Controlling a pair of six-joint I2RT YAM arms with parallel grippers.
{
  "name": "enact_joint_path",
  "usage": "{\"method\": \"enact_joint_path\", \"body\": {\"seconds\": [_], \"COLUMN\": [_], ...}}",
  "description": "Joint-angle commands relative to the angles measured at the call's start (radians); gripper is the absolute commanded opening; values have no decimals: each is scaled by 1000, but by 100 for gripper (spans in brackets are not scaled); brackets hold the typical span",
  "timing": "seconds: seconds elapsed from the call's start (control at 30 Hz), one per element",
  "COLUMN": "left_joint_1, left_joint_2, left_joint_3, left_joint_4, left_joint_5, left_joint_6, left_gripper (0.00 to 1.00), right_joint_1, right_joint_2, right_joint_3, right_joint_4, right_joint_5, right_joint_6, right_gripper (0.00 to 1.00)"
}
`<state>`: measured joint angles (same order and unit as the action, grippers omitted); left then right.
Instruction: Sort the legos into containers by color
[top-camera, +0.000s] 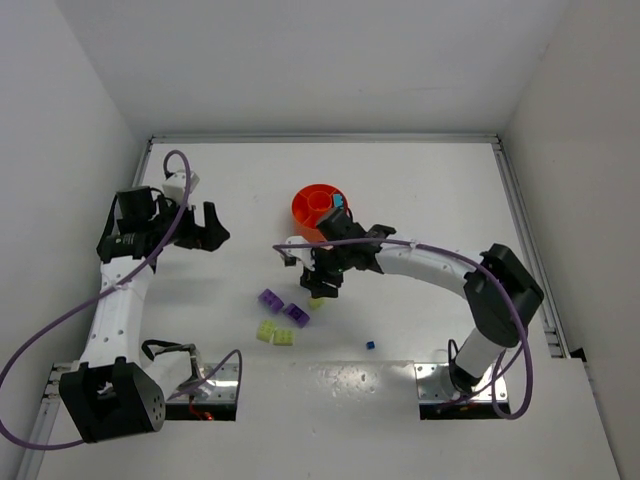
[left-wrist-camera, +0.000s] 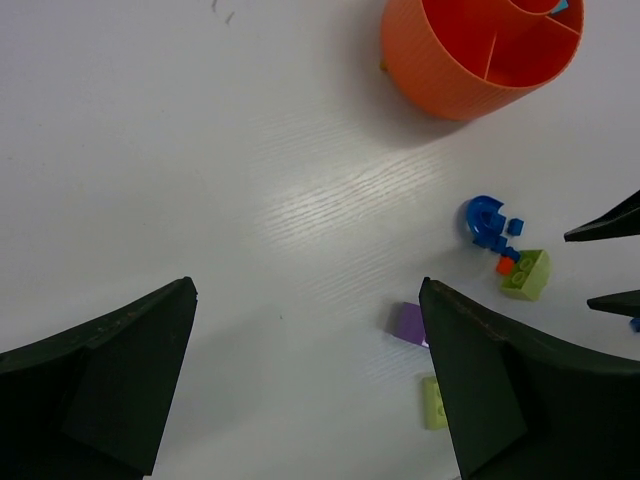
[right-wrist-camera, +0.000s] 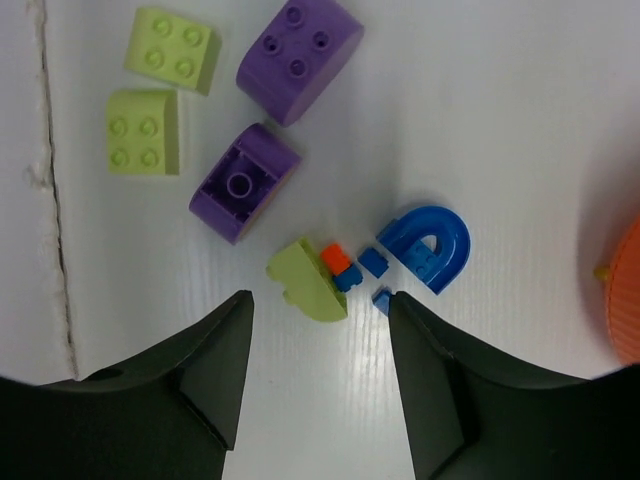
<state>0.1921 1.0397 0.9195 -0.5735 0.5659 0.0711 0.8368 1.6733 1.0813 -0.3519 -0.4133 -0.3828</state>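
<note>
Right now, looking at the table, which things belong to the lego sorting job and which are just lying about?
Job:
orange bowl
two purple bricks
lime bricks
blue arch
tiny orange brick
small blue bricks

Not the job:
purple cables
metal base plates, both rig parts

The white left arm (top-camera: 118, 300) and the white right arm (top-camera: 425, 265) each have chunky black joints, black jaws and a thin purple cable (top-camera: 177, 153) looping alongside.

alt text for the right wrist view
Open right gripper above a lime brick, tiny orange and blue bits and a blue arch on a white table. Two purple bricks and two lime bricks lie beyond; orange bowl at right edge.
</note>
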Motion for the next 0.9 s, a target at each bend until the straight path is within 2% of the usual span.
{"method": "enact_joint_path", "body": {"seconds": [0.0,0.23,0.53,0.67,0.87], "left_joint_1": [15,15,15,15,15], "left_joint_2": [-3,8,-1,8,8], "left_joint_3": [-7,-7,-16,-16,-16], "left_joint_4": [18,18,9,9,9], "left_joint_5": [54,80,80,71,71], "left_joint_6": [16,25,35,35,35], "left_gripper": [100,100,100,100,100], "right_joint_1": [19,41,51,61,70], "right_joint_2": [14,121,164,164,155], "right_joint_3": [-3,74,94,60,16], "right_joint_4": [-50,-99,-122,-133,-133], "right_joint_5": [-77,-32,-2,-2,17], "right_joint_6": [-235,-442,-512,-534,-559], "right_gripper": [57,57,57,45,43]}}
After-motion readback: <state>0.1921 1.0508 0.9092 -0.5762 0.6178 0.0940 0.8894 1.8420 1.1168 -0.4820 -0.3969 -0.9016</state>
